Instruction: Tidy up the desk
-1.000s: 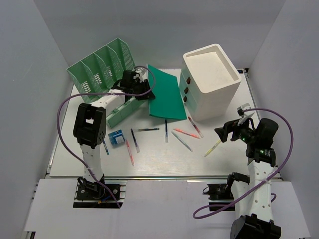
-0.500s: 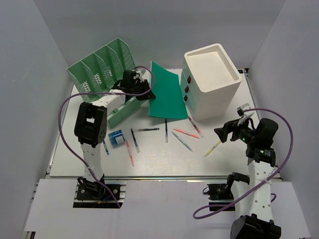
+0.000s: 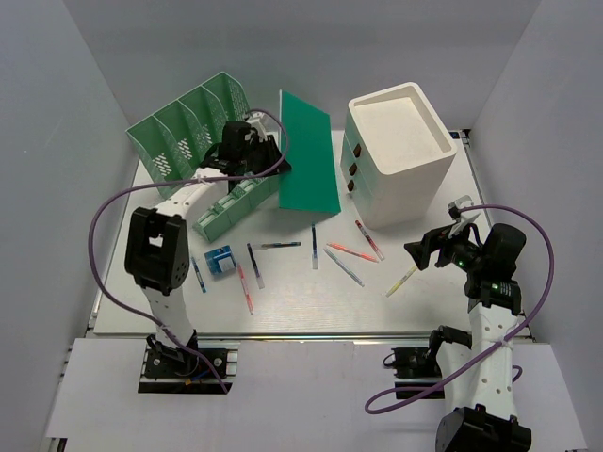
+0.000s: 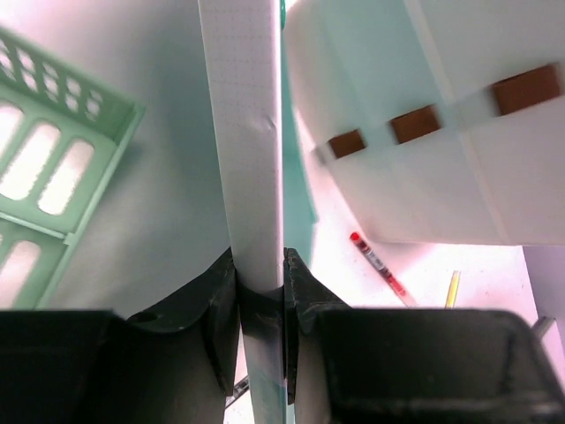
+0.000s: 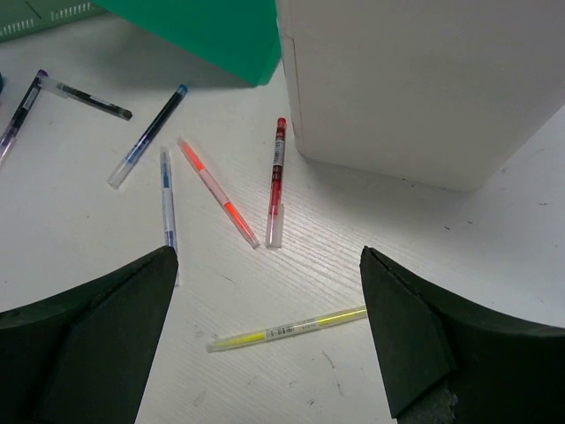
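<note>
The left gripper [image 4: 260,284] pinches the green folder [image 3: 309,155] tight and holds it up on edge, with the desk [image 3: 283,306] below. Next it likely must slide the folder into the green rack [image 3: 188,127] just beside it. The right gripper [image 5: 269,300] hangs with jaws spread wide over a yellow pen [image 5: 288,328].

This was a robot test cell in a lab, set out like an office corner. A white desk [image 3: 283,315] with a metal rail [image 3: 301,337] along its edge sat boxed in by bare, pale grey walls [image 3: 57,141]. A left arm [image 3: 155,254] and a right arm [image 3: 490,311] were bolted at its near edge, trailing purple cables [image 3: 551,256]. Office things lay on it: a green file rack [image 3: 184,127], a white drawer box [image 3: 396,155], a green folder [image 3: 309,155] and loose pens [image 3: 403,280].
</note>
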{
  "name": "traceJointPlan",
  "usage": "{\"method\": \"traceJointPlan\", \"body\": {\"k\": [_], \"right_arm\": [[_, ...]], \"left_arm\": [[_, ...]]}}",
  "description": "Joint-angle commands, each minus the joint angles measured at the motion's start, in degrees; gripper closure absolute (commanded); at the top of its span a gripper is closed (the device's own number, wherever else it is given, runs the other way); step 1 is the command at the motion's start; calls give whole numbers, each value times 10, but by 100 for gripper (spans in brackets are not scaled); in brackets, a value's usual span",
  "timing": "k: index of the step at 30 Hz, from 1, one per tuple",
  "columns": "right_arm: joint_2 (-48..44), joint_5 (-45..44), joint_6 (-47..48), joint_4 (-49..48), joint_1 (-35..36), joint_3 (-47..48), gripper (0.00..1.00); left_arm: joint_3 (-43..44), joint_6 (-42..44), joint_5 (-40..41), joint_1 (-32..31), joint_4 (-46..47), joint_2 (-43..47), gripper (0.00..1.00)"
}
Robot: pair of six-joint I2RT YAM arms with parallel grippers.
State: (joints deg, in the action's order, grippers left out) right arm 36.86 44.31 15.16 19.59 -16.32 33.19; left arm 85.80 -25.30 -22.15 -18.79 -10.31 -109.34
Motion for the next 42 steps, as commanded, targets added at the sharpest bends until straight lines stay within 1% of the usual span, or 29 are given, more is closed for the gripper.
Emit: {"method": "traceJointPlan", "body": {"k": [1, 11, 17, 22, 23, 24, 26, 27, 29, 31, 37, 42], "right_arm": [[1, 10, -4, -9, 3, 9, 11], [11, 57, 28, 24, 2, 24, 11], [4, 45, 15, 20, 3, 22, 11], [-3, 48, 17, 19, 3, 21, 11], [-3, 53, 21, 19, 4, 21, 13], [-2, 55, 22, 21, 4, 21, 19], [-1, 60, 24, 22, 4, 21, 26], [-1, 62, 24, 24, 4, 21, 31], [-3, 62, 24, 23, 5, 21, 34], [-6, 63, 23, 22, 5, 21, 35], [-10, 60, 16, 18, 7, 18, 40], [-8, 58, 19, 17, 8, 17, 55]], "left_arm": [[-6, 29, 33, -2, 17, 84, 100], [-29, 44, 89, -7, 5, 172, 100], [-9, 40, 101, -7, -7, 216, 100], [10, 46, 147, -7, -23, 261, 100], [10, 48, 154, -7, -26, 266, 100], [10, 50, 161, -7, -27, 273, 100], [6, 53, 191, -7, -27, 293, 100], [1, 53, 213, -7, -24, 305, 100], [-5, 53, 240, -7, -22, 316, 100], [-12, 53, 258, -7, -17, 330, 100], [-9, 58, 286, -7, -14, 354, 100], [-10, 74, 315, -7, -25, 385, 100]]}}
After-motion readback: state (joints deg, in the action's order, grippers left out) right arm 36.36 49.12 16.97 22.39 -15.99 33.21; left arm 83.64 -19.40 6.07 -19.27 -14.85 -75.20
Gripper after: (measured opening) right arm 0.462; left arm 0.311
